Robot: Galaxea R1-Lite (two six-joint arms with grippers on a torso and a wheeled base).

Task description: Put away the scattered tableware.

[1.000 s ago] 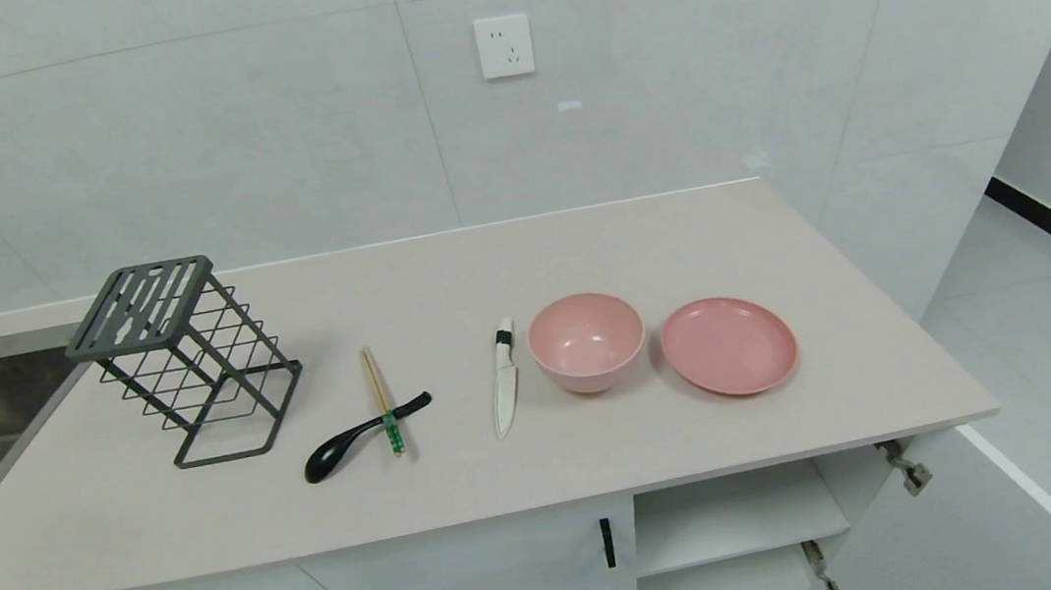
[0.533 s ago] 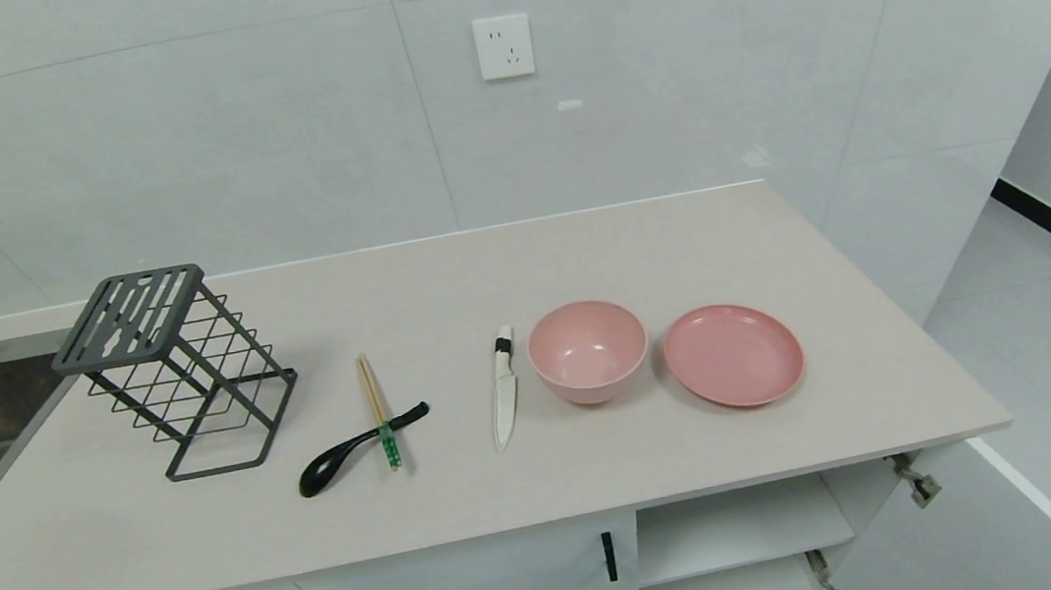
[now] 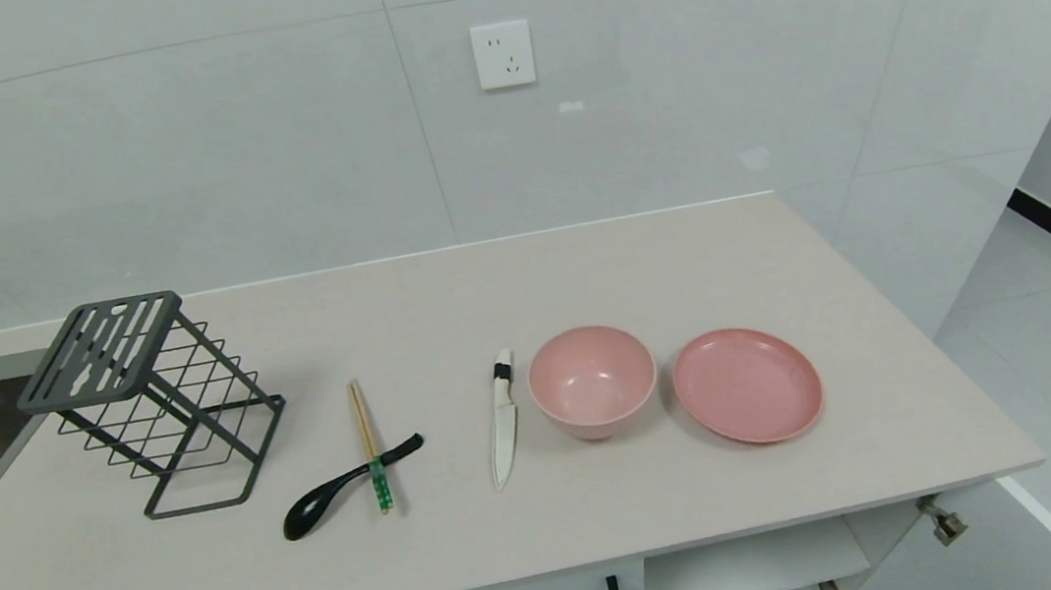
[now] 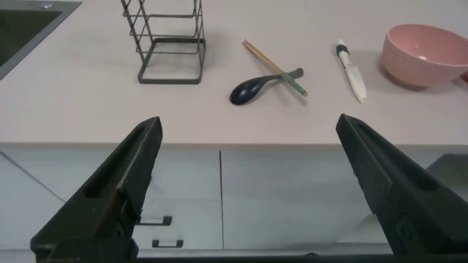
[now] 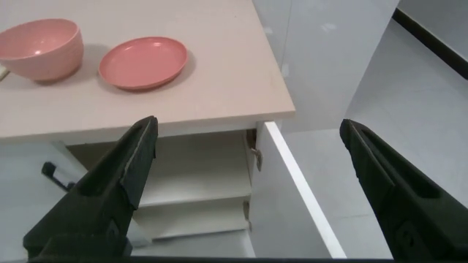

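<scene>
Pre-grasp step, I judge: left gripper (image 4: 247,124) and right gripper (image 5: 248,124) hang wide open and empty before the beige counter (image 3: 582,269), where black plastic spoon (image 3: 343,474) crossing wooden chopsticks (image 3: 367,442), white knife (image 3: 502,420), round pink bowl (image 3: 592,381) and flat pink plate (image 3: 747,385) lie beside the dark wire rack (image 3: 146,398), so next calls for reaching one piece.

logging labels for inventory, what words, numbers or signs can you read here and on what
No text can be read in these pictures.
On the wall socket: slots only, no legible lettering.
On the small pale patch on the wall tile: too small to tell if it bears print.
On the chopsticks: a green patterned band, no legible characters.
</scene>
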